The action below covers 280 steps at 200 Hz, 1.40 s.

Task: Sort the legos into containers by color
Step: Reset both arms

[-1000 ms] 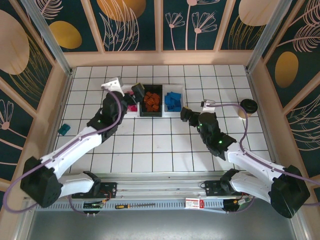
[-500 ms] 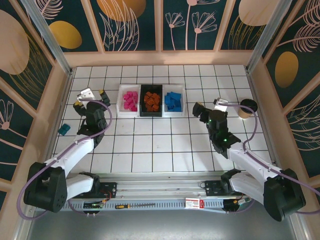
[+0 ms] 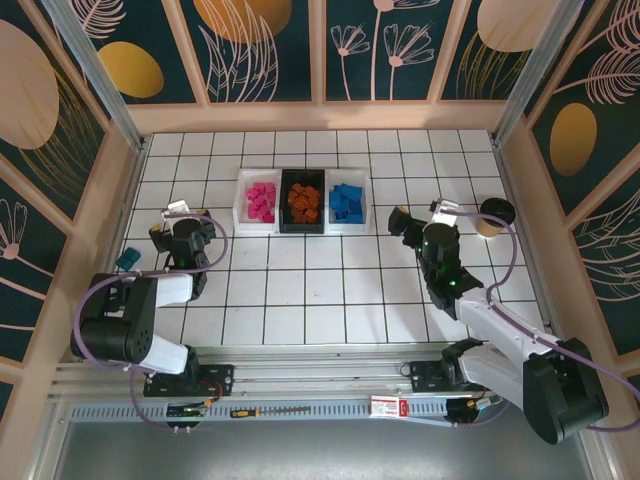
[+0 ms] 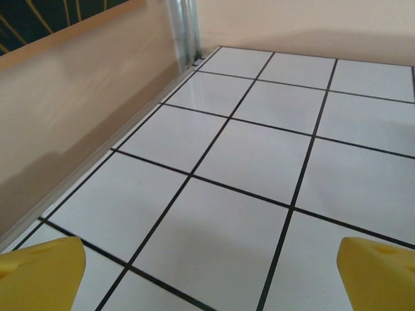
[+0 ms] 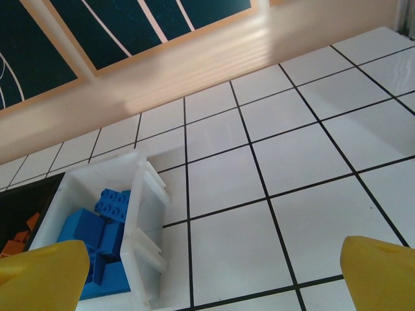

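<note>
Fingers spread empty on left gripper (image 4: 207, 278) and right gripper (image 5: 207, 272). Ahead-left of right fingers: white tray (image 5: 149, 220) of blue legos (image 5: 97, 233), edge-cropped, long axis running away from fingertips; black tray (image 5: 32, 197) mostly cut off.

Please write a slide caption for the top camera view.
Bricks sorted by color in three trays; left claw and right claw open, empty.

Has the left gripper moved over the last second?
Yes. The left gripper has pulled back from the left white tray, going leftward and toward the table's near edge.
</note>
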Available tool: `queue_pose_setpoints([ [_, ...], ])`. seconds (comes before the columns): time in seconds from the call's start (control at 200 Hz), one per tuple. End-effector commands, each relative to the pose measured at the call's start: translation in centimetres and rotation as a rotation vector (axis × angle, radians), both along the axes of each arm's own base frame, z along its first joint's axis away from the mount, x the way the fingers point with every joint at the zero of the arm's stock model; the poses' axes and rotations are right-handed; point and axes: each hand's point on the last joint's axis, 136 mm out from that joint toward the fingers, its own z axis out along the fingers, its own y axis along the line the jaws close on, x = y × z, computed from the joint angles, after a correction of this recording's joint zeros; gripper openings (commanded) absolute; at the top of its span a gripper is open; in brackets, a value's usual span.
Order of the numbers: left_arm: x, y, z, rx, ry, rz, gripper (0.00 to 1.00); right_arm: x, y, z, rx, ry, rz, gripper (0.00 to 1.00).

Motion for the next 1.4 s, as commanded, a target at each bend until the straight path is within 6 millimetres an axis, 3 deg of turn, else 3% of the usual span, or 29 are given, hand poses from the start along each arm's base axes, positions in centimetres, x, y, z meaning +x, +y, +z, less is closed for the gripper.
queue_pose_setpoints([
  [0.0, -0.6, -0.4, 3.4, 0.006, -0.218, -0.042, 0.98, 0.2, -0.1, 0.4, -0.029, -0.039, 0.015, 0.99],
  [0.16, -0.6, -1.0, 3.1, -0.014, -0.214, -0.112, 0.99, 0.1, 0.1, -0.2, -0.064, -0.036, 0.049, 0.99],
  [0.255, -1.7, -2.8, 3.2, -0.001, -0.286, -0.266, 0.99, 0.0, -0.1, -0.1, -0.064, -0.041, 0.053, 0.99],
  [0.365, -1.2, -0.9, 2.7, -0.03, -0.257, -0.141, 0.99, 0.0, -0.4, 0.1, -0.06, -0.053, 0.05, 0.99],
  [0.586, -1.2, -0.9, 2.5, -0.033, -0.241, -0.139, 0.99, -0.2, -1.0, 0.2, -0.107, -0.117, 0.059, 0.99],
  [0.706, -1.2, -0.8, 2.6, -0.03, -0.245, -0.138, 0.99, -0.6, -3.2, 0.9, -0.128, -0.2, -0.029, 0.99],
  [0.796, -1.1, -0.8, 2.5, -0.032, -0.24, -0.138, 0.99, -0.3, -6.4, 1.3, -0.162, -0.208, -0.134, 0.99],
  [0.906, -1.0, -0.9, 2.4, -0.034, -0.236, -0.137, 0.99, -0.2, -10.3, 0.6, -0.178, -0.194, -0.229, 0.99],
  [1.026, -1.1, -0.9, 2.6, -0.033, -0.242, -0.138, 0.99, -0.3, -12.4, -0.7, -0.17, -0.218, -0.258, 0.99],
  [1.226, -1.2, -0.9, 2.5, -0.032, -0.242, -0.139, 0.99, 1.6, -11.2, -2.1, -0.204, -0.256, -0.152, 0.99],
  [1.396, -1.2, -0.9, 2.6, -0.032, -0.243, -0.139, 0.99, 2.8, -11.0, -4.8, -0.197, -0.224, -0.123, 0.99],
])
